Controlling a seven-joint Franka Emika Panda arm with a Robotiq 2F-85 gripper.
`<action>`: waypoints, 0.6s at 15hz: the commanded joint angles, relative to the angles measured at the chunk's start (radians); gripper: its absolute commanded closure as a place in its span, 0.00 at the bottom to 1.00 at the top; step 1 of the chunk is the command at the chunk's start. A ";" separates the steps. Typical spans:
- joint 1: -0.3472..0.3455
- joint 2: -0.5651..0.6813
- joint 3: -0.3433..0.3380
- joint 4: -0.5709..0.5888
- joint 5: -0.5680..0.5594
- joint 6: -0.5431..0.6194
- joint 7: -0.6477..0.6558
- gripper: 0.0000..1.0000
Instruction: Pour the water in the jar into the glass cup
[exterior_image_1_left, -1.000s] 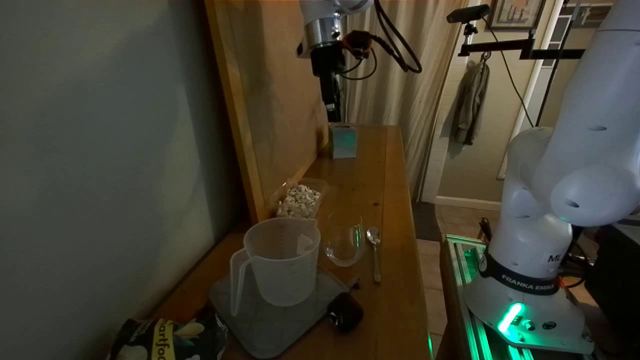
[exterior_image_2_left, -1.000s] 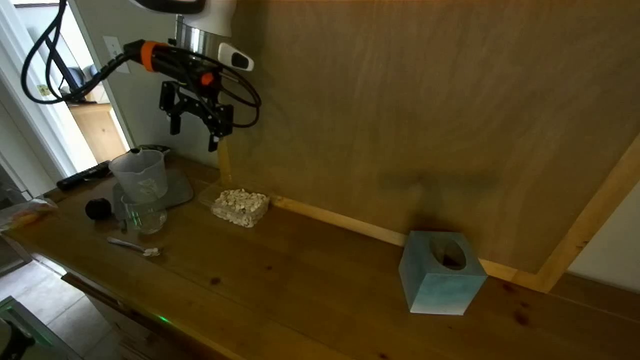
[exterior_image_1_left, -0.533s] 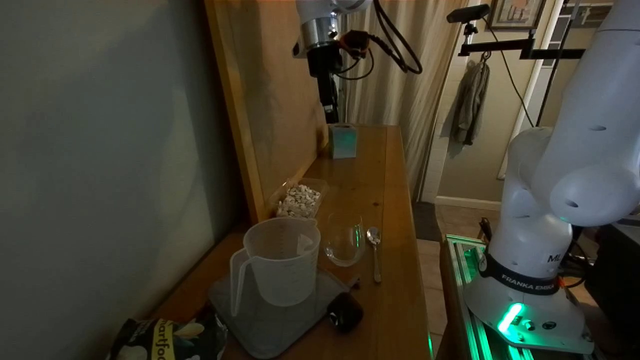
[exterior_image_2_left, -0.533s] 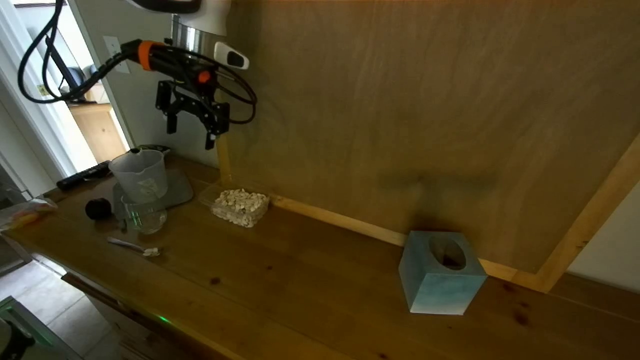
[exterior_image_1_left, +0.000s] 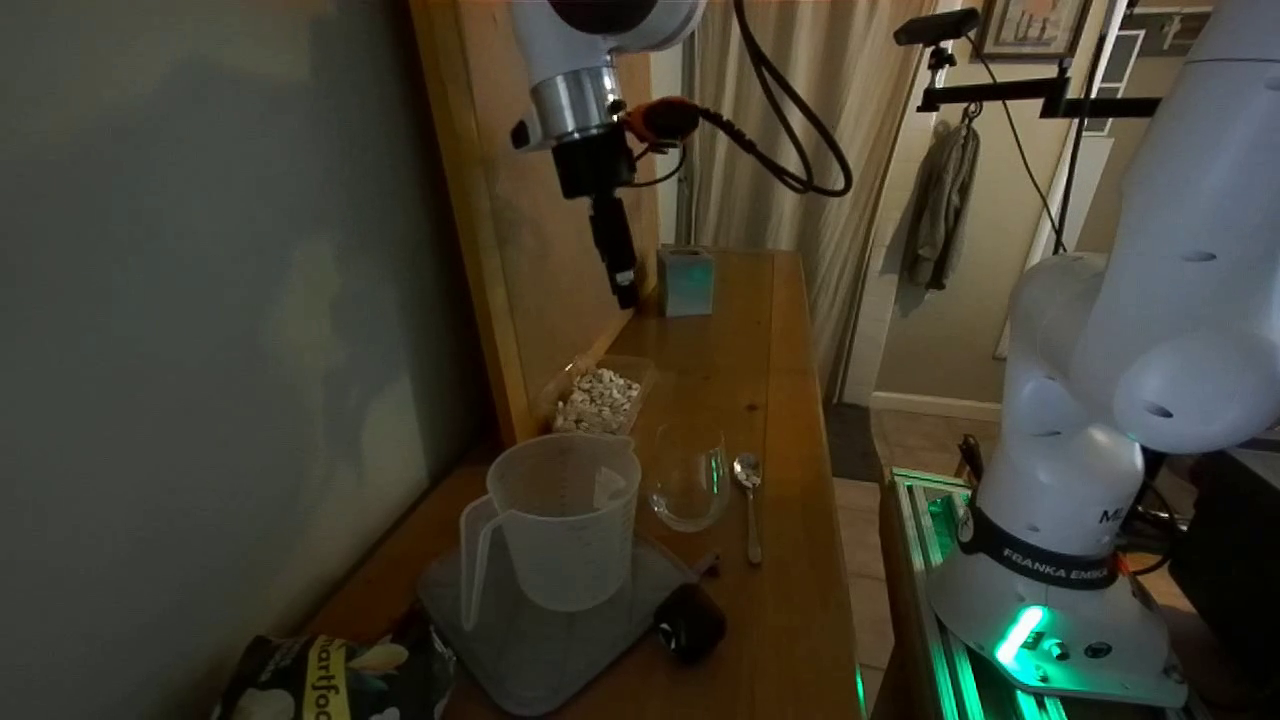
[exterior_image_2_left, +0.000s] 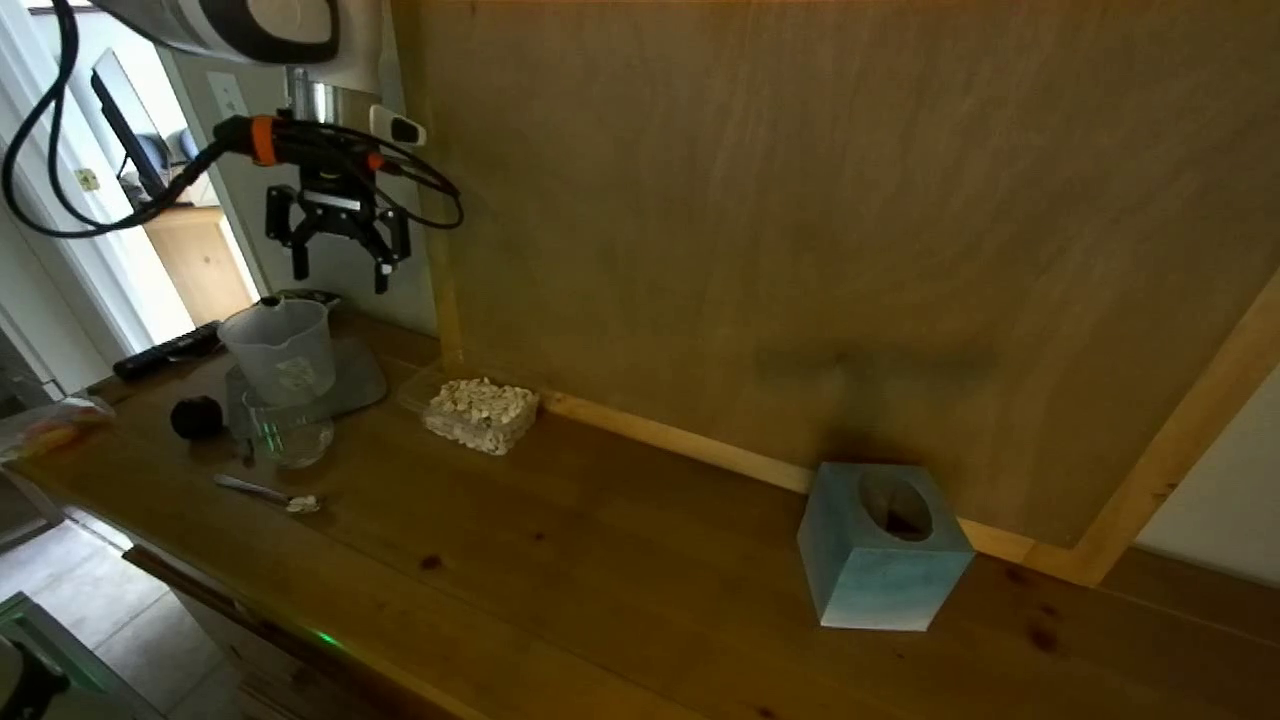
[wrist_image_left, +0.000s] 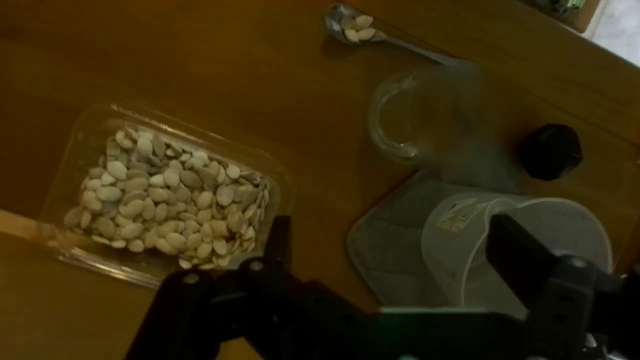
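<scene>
The jar (exterior_image_1_left: 565, 545), a large translucent pitcher, stands upright on a grey mat; it also shows in an exterior view (exterior_image_2_left: 285, 350) and the wrist view (wrist_image_left: 452, 250). I cannot make out water in it. The small clear glass cup (exterior_image_1_left: 688, 490) stands beside it on the table, also in an exterior view (exterior_image_2_left: 300, 440) and partly blurred in the wrist view (wrist_image_left: 392, 122). My gripper (exterior_image_2_left: 341, 277) is open and empty, fingers down, above table height. It is apart from the jar in both exterior views (exterior_image_1_left: 625, 300). In the wrist view (wrist_image_left: 390, 220), one fingertip overlaps the jar's mouth.
A clear tray of pale seeds (wrist_image_left: 170, 195) sits by the wooden panel. A spoon with seeds (exterior_image_1_left: 748, 490) lies beside the cup. A black round object (exterior_image_1_left: 690, 622) is at the grey mat's (exterior_image_1_left: 540, 670) corner. A snack bag (exterior_image_1_left: 340, 680) and blue tissue box (exterior_image_2_left: 885, 560) are farther off.
My gripper has moved left in both exterior views, towards the jar's end of the table, and appears lower in one of them. It stays open. The jar and cup have not moved.
</scene>
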 joint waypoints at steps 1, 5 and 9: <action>0.029 0.020 0.039 -0.048 -0.044 0.159 -0.081 0.00; 0.049 0.042 0.061 -0.089 0.004 0.277 -0.146 0.00; 0.058 0.062 0.071 -0.100 0.064 0.275 -0.176 0.00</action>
